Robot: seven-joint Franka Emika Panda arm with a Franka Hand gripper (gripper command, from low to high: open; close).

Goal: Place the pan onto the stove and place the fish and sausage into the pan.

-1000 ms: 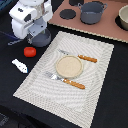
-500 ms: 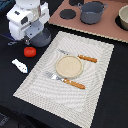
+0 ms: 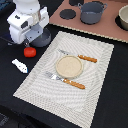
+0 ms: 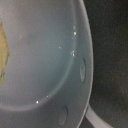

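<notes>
Hovering over the pan (image 3: 42,38) for a rim grasp, the gripper (image 3: 31,35) hides its jaws; the stove (image 3: 107,27) waits well apart.

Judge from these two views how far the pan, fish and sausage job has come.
Nothing is finished. The pan sits off the stove under the gripper; the wrist view fills with its rim, but no grasp shows. The fish and sausage lie on the dark table. All three placements remain.

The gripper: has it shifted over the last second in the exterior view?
Yes. Against the placemat, the arm over the pan has moved a little down and left; the gripper itself is hidden.
</notes>
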